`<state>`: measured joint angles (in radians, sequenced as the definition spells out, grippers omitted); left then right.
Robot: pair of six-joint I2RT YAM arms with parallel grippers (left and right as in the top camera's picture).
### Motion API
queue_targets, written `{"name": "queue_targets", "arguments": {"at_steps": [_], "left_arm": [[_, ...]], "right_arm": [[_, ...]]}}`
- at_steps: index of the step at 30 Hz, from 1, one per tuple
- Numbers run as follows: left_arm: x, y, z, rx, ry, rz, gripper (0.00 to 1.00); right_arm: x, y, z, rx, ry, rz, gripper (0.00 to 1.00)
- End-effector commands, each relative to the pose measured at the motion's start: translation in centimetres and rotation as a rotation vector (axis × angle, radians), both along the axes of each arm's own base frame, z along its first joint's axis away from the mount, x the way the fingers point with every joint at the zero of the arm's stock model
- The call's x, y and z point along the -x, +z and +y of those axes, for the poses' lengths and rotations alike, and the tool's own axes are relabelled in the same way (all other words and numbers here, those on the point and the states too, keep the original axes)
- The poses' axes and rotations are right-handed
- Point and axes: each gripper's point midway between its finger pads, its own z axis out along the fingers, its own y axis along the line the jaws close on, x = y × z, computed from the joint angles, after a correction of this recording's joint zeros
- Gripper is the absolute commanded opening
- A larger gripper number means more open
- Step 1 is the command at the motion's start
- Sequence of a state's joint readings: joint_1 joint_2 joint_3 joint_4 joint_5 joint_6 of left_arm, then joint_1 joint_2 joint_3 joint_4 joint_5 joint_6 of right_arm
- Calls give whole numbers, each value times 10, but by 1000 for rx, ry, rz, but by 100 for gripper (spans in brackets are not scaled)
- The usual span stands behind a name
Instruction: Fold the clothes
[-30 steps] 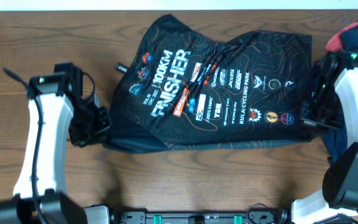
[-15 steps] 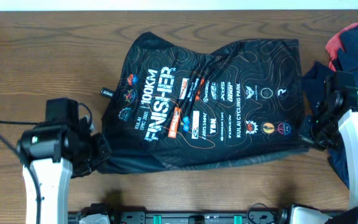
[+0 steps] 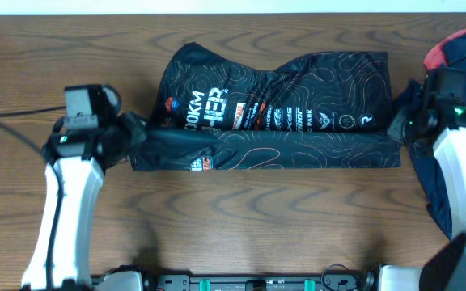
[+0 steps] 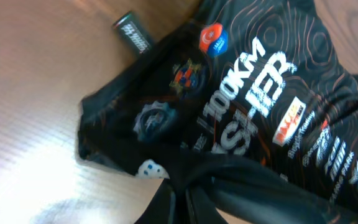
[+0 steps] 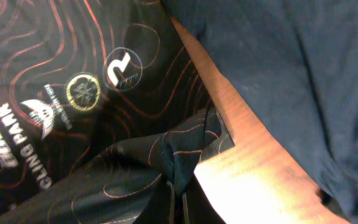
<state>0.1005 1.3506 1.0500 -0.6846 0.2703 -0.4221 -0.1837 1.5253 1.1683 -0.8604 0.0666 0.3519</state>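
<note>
The jersey [image 3: 298,121] lies mid-tabletop, nearer the far edge, its near hem lifted over in a half-made fold. The left pincer [image 3: 136,137] and right pincer [image 3: 396,131] are each clamped on a hem corner. Thin cloth could slip from either grip, skewing the fold, and the right one, close to the blue garments [image 3: 459,56] at the right edge, might snag them.

Overhead, the light falls even and soft on the wooden table [image 3: 241,234], and shadows are faint and short. My left wrist view is smeared with blur, the lettering on the jersey [image 4: 260,93] soft, and white glare washes the wood at lower left. My right wrist view is sharper but dim over the dark blue cloth [image 5: 291,74] at right, with a bright patch on the wood lower down.
</note>
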Motion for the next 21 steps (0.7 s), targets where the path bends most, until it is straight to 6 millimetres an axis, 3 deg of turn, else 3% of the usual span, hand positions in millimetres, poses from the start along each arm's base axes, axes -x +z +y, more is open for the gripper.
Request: {"name": "queue_targets", "arguments": {"at_steps": [1,7,10,13,16,21], "left_arm": [[-17,-27,-6,10,-13,37,6],[-58,-68,-11,24,-36,17,7],[-68,-72,-13,29,-60,-14,35],[-71,-62,-11,-12,-121,-49,69],[-61,-52,-3,-38,-121,-40,75],[-15,-63,2,-10,-87,145,75]], "right_arm": [[-9,-24,-2,4,2,42,1],[-41,-49,-4,-4,9,-5,4],[-57,-48,1,-26,48,-66,36],[-64,-36,2,-15,98,-104,51],[-58,-23,-2,8,98,-111,58],[-6,-27,-3,19,75,77,58]]}}
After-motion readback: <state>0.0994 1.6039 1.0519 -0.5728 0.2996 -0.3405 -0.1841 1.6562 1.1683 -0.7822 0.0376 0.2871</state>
